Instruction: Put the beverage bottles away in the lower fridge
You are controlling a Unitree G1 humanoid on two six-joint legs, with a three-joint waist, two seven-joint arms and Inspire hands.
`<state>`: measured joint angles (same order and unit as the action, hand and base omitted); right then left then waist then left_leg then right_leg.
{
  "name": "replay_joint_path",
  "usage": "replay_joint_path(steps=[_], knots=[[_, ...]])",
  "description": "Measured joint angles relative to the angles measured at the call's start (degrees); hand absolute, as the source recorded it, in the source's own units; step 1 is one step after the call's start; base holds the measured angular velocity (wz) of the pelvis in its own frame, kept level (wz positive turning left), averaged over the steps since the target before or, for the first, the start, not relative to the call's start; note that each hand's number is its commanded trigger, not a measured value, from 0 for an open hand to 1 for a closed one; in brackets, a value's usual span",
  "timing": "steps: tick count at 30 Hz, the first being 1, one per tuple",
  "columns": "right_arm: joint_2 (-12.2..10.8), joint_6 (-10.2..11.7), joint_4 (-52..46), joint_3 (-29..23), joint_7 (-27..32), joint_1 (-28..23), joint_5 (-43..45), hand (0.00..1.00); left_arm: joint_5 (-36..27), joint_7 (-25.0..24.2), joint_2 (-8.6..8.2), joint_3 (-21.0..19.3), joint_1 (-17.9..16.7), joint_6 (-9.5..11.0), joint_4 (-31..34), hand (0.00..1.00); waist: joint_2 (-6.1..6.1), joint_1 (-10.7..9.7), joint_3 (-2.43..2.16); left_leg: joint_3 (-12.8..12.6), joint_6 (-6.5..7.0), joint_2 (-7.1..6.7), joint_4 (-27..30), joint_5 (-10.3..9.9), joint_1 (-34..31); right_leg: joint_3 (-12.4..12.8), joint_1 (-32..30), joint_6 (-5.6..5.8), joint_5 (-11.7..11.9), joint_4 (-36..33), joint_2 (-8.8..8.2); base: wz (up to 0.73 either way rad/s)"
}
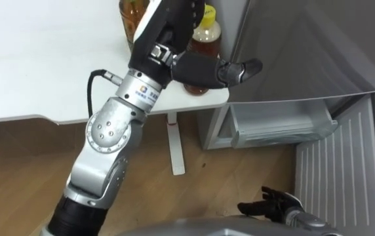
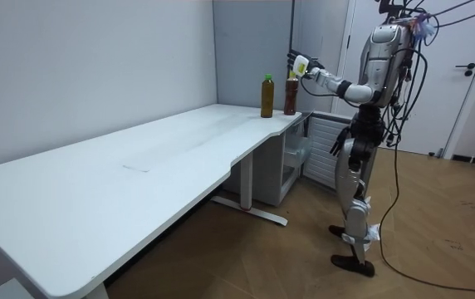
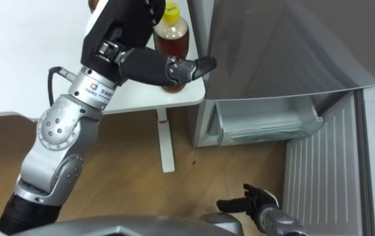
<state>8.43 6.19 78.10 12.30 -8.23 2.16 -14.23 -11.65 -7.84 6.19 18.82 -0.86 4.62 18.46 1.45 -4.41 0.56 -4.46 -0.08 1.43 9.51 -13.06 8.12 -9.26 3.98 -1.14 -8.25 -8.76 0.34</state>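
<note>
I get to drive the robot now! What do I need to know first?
Left hand: raised at the table's corner, in front of the yellow-capped bottle; it is open and does not hold it.
Right hand: open, empty, hanging low.
Drinks: the yellow-capped bottle and the amber bottle both stand on the white table.
Lower fridge: open, its door swung out.
Done: fridge opened.
Left: both bottles go in.
</note>
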Motion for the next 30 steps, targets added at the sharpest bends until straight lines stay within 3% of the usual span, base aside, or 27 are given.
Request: replay_joint_path(steps=[6, 30], knots=[[0.00, 0.02, 0.05, 0.07, 0.00, 0.00, 0.02, 0.00, 0.00, 2.23, 1.06, -0.01, -0.66, 0.00, -0.12, 0.00, 0.00, -0.04, 0.01, 0.30, 0.00, 0.08, -0.09, 0.00, 0.00, -0.32, 0.08, -0.03, 0.02, 0.02, -0.02, 0.01], [0.01, 0.17, -0.02, 2.18, 0.05, 0.32, -0.95, 0.00, 0.03, 2.69, 0.99, 0.00, 0.14, 0.01, -0.49, 0.00, 0.43, -0.07, 0.25, 0.05, 0.00, 0.02, -0.01, 0.00, -0.54, -0.11, -0.10, 0.02, 0.01, 0.10, 0.00, 0.00]])
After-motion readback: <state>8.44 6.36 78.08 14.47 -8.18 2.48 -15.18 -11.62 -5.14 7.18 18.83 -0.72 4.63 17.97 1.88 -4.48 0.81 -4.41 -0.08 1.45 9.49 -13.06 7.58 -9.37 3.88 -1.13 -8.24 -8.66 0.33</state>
